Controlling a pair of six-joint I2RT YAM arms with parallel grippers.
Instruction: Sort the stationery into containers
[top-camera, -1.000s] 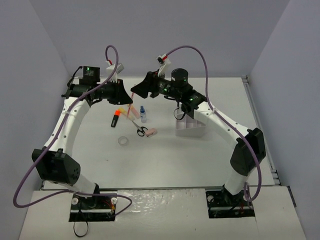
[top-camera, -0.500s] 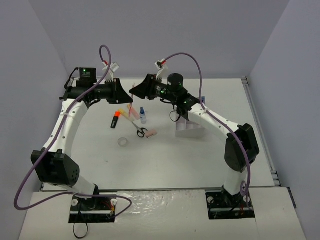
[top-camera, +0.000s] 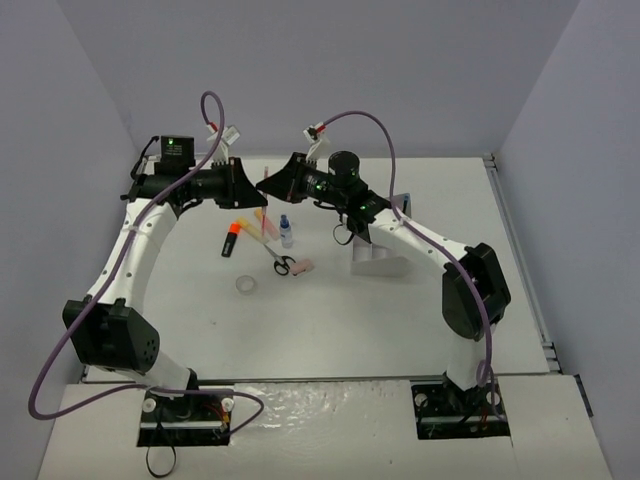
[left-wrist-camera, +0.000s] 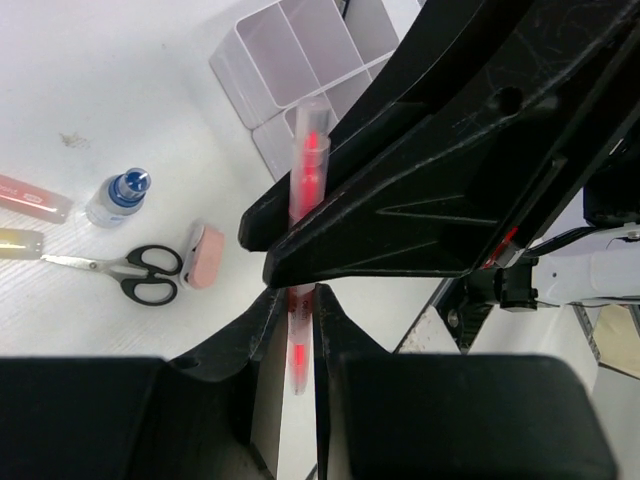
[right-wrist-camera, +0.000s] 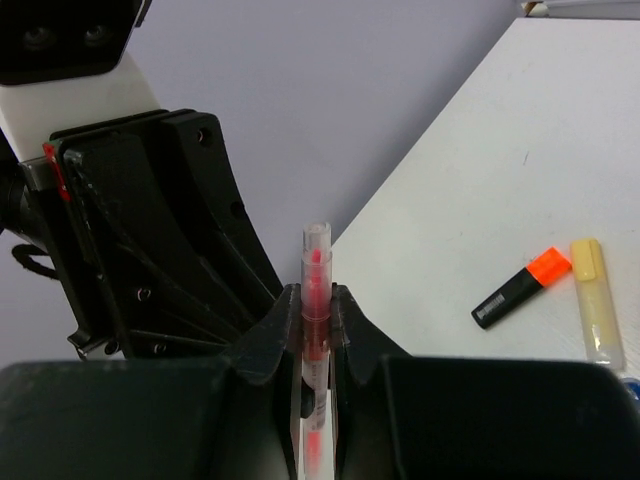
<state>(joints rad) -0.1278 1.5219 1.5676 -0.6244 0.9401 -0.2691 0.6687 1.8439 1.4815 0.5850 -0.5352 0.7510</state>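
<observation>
in the top view the red-cored clear pen (top-camera: 265, 177) was only a thin pink sliver between the two black gripper heads, raised over the back half of the table (top-camera: 330, 320), just left of centre. its ends could not be made out there. the white organiser tray (top-camera: 372, 262) was largely covered by the right arm, and the left wrist view cut it off at the frame's top. the pen's lower end was lost in the dark gap between the fingers in both wrist views.

the left gripper (left-wrist-camera: 299, 312) was clamped tight on the pen. the right gripper (right-wrist-camera: 316, 312) was pinched onto the same pen, so both held it at once, clear of the table. its long axis ran straight up both wrist views, the clear tip standing out above the fingers. how far it leaned could not be told.

below lay the blue-capped bottle (left-wrist-camera: 120, 195) and the scissors (left-wrist-camera: 130, 275), their handles just beside the pink eraser (left-wrist-camera: 205, 255). the orange highlighter (right-wrist-camera: 520, 285) and yellow highlighter (right-wrist-camera: 595, 300) lay near each other, and the tape ring (top-camera: 246, 283) sat nearer the arms' bases.
</observation>
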